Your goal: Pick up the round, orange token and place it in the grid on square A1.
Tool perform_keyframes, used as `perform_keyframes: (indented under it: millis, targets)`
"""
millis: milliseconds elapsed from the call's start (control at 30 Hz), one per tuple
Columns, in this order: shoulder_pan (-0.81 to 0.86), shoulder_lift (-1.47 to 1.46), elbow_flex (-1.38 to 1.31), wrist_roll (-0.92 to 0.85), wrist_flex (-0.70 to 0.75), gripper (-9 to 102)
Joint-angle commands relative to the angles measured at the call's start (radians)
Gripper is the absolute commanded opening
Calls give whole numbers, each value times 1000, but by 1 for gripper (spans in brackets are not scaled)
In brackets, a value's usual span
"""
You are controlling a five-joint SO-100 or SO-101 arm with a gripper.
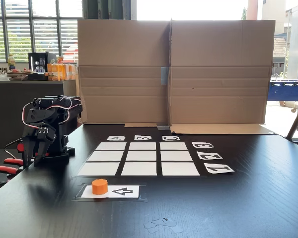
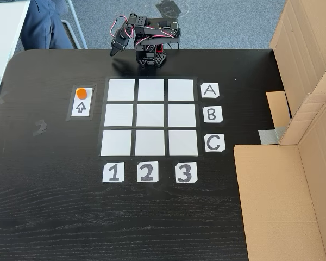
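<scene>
The orange token (image 1: 100,186) (image 2: 82,92) stands on one end of a white card with a black arrow (image 1: 120,191) (image 2: 81,107), beside the grid (image 1: 139,158) (image 2: 150,117). Square A1 (image 1: 98,169) (image 2: 121,89) is the corner cell closest to the token, and it is blank. The black arm sits folded at the table edge. Its gripper (image 1: 32,153) (image 2: 114,51) hangs down with its fingers together and holds nothing, well apart from token and grid.
Tall cardboard walls (image 1: 171,72) (image 2: 309,81) stand along one table side beyond the letter cards. Red-handled clamps (image 1: 5,168) hold the arm's base at the table edge. Scraps of clear tape (image 1: 161,223) lie near the front edge. A person's leg (image 2: 43,22) is beside the table.
</scene>
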Motion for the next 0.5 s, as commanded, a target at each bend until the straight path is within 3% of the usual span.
perform_keyframes:
  millis: [0,467]
  targets:
    - [-9,-38,-106,3,-8,8]
    - [-61,-348,-446,-5,25,14]
